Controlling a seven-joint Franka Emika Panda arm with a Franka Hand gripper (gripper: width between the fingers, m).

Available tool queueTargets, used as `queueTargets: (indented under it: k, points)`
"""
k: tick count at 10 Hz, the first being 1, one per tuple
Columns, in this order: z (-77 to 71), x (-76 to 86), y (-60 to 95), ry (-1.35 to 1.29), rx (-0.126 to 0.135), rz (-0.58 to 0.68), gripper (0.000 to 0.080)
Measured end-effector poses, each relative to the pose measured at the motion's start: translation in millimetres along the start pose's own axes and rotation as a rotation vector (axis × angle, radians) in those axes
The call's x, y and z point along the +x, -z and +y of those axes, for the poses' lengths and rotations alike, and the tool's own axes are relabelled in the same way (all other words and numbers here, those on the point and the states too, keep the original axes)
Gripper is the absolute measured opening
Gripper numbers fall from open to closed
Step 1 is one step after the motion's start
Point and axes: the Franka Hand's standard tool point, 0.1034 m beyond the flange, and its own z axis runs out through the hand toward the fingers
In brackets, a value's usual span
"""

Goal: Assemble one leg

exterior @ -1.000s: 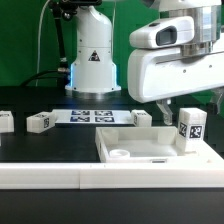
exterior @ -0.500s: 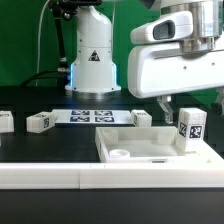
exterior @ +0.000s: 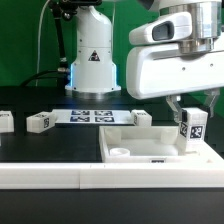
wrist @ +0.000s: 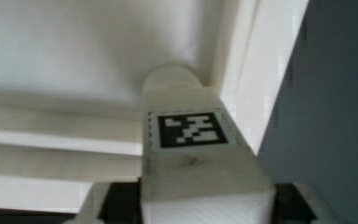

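A white stubby leg with a black-and-white tag stands upright at the near right corner of the white tabletop tray. My gripper is shut on its upper end; the big white hand fills the exterior view's upper right. In the wrist view the leg runs from between my fingers down to the tray's inner corner. I cannot tell whether its lower end touches the tray floor.
Loose white legs lie on the black table: one at the far left, one beside the marker board, one behind the tray. The robot base stands behind. A white ledge runs along the front.
The gripper has stayed in place and closed on the leg. The loose legs have not moved.
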Motion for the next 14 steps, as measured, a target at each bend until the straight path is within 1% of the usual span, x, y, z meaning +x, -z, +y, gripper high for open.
queueTargets:
  k: [3, 4, 5, 6, 7, 9, 10, 11, 12, 13, 14]
  points:
    - [0.8, 0.0, -0.1, -0.027, 0.001, 0.000, 0.0300]
    - [1.7, -0.2, 0.0, -0.097, 0.010, 0.004, 0.0300]
    - [3.1, -1.1, -0.2, -0.264, 0.014, 0.019, 0.0300]
    - [3.0, -2.9, -0.2, -0.376, 0.011, 0.042, 0.0299]
    - [2.3, -4.8, 0.0, -0.449, 0.009, 0.061, 0.0300]
    - [1.7, -6.5, 0.0, -0.675, 0.006, 0.083, 0.0300]
    - [1.9, -6.8, 0.0, -0.754, 0.008, 0.088, 0.0300]
    - [0.5, -7.3, -0.1, -0.902, 0.014, 0.087, 0.0300]
    - [-1.0, -7.2, -0.2, -0.980, 0.013, 0.086, 0.0300]
    - [0.6, -6.5, -0.1, -1.003, 0.019, 0.082, 0.0300]
    - [1.1, -6.5, -0.1, -1.076, 0.036, 0.077, 0.0300]
